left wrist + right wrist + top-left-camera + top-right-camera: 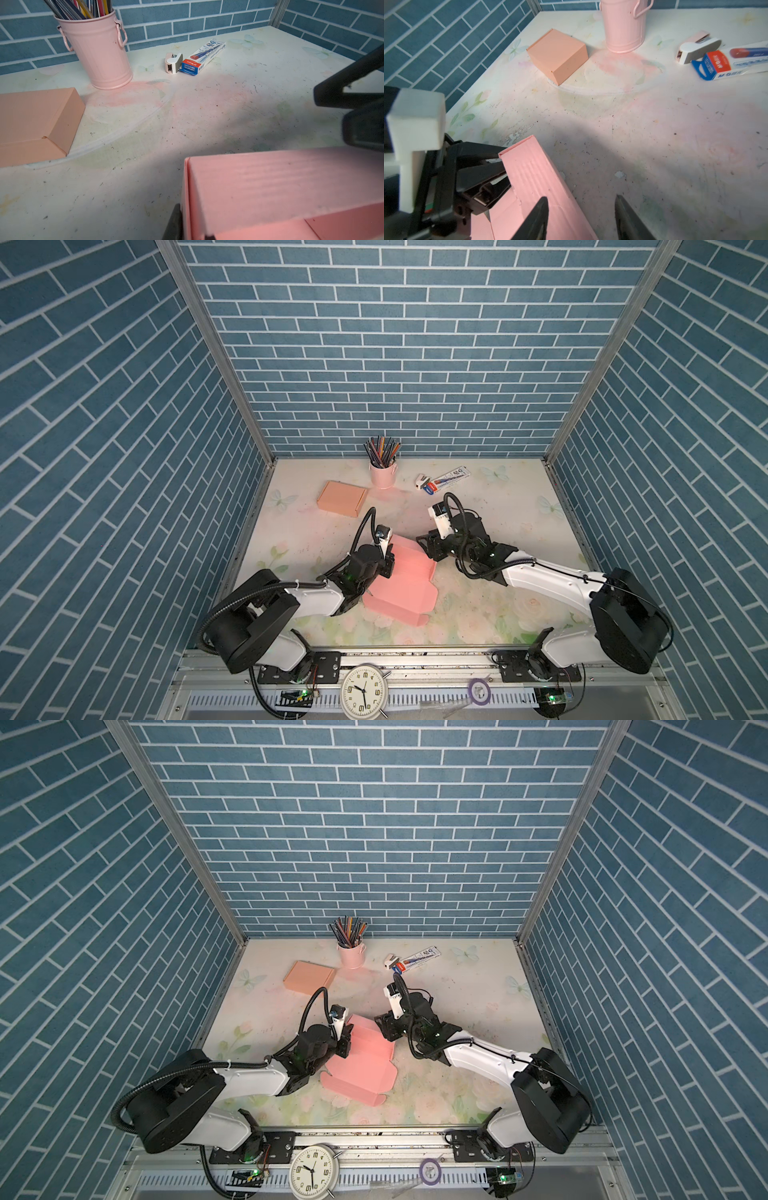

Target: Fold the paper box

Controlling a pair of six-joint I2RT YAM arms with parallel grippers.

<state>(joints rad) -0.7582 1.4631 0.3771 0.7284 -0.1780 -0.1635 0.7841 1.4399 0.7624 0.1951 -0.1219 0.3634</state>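
The pink paper box (405,587) (365,1071) lies partly folded in the middle of the table, its far wall and left wall raised. My left gripper (388,566) (345,1045) is shut on the left wall; in the left wrist view the wall (270,187) stands between the left gripper's fingers (176,224). My right gripper (428,551) (384,1029) is open at the right end of the far wall. In the right wrist view the right gripper (581,214) has one finger over the pink wall (529,176) and one over bare table.
A closed orange box (342,498) sits at the back left. A pink bucket of pencils (383,472), a small stapler (422,480) and a pen carton (451,476) stand along the back. A clock (364,691) and tape roll (478,689) lie on the front rail.
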